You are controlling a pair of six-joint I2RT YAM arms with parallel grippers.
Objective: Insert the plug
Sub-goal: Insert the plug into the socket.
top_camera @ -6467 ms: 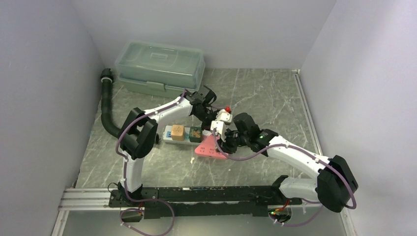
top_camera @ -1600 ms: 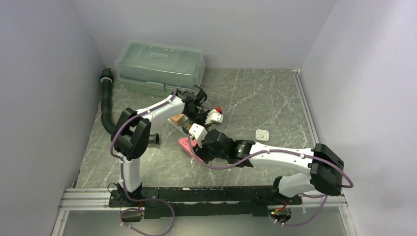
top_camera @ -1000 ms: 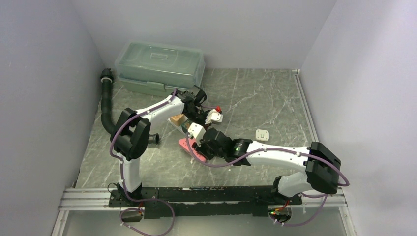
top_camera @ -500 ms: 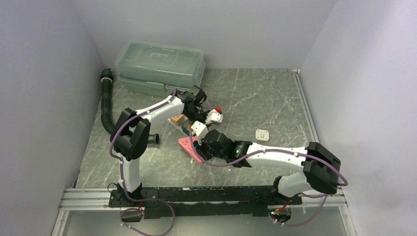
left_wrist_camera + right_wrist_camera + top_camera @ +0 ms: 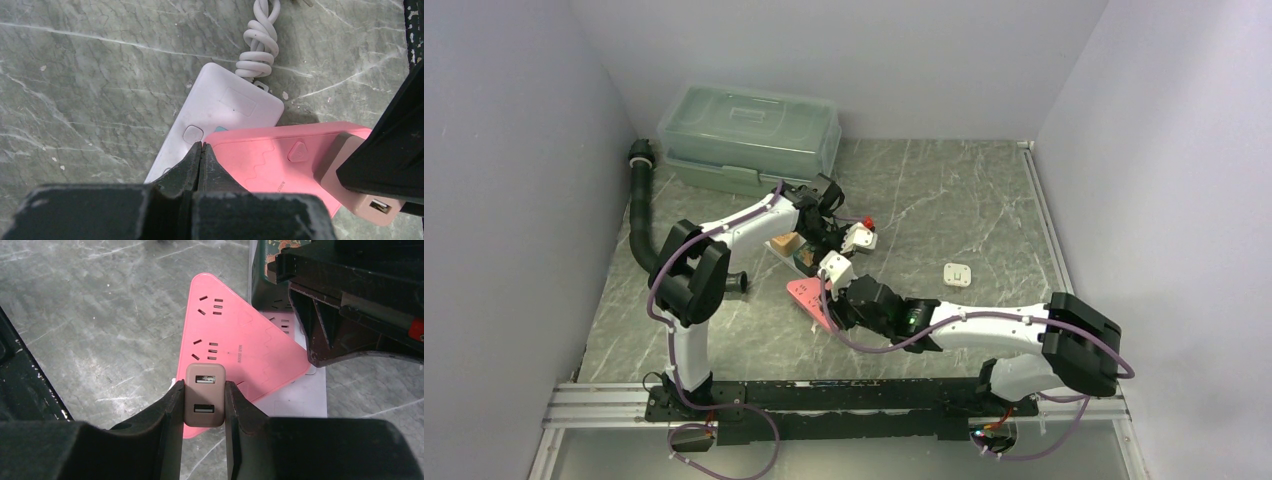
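Note:
My right gripper (image 5: 204, 386) is shut on the plug (image 5: 205, 396), a beige block charger with two USB ports facing the camera. The plug hangs over the near corner of the pink triangular power strip (image 5: 235, 340), whose sockets lie just beyond it. I cannot tell whether the plug touches the strip. In the left wrist view my left gripper (image 5: 201, 145) is shut and empty. Its tips rest where the pink strip (image 5: 270, 165) overlaps the white power strip (image 5: 225, 105). From above, both grippers meet at the pink strip (image 5: 804, 292).
The white strip's coiled cord (image 5: 259, 37) runs away from it. A small white adapter (image 5: 958, 273) lies on the floor to the right. A lidded green box (image 5: 749, 135) stands at the back left, with a black hose (image 5: 639, 215) along the left wall.
Over the last second the right wrist has shifted slightly right and nearer with the plug still gripped. The left arm and both strips have stayed put.

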